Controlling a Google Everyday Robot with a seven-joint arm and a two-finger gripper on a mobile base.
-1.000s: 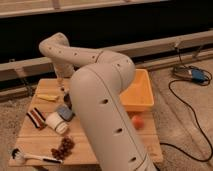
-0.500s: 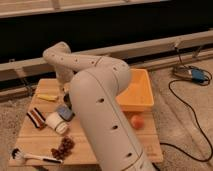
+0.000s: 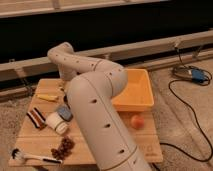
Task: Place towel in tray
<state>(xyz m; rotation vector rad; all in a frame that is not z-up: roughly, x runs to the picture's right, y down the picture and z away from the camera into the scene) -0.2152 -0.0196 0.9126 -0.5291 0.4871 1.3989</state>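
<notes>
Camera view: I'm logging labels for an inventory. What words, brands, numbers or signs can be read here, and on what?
None: no text can be read anywhere.
Tray: plain orange, no label shows.
Cup on the table: no print legible.
Blue device on the floor: too blurred to read any marking.
Arm: plain, only dark holes.
Claw: hidden behind the arm, towards the table's back left.

Bulky arm (image 3: pixel 95 105) across the board (image 3: pixel 149 142), pincer hidden behind it; open room over the tray (image 3: pixel 138 90).
</notes>
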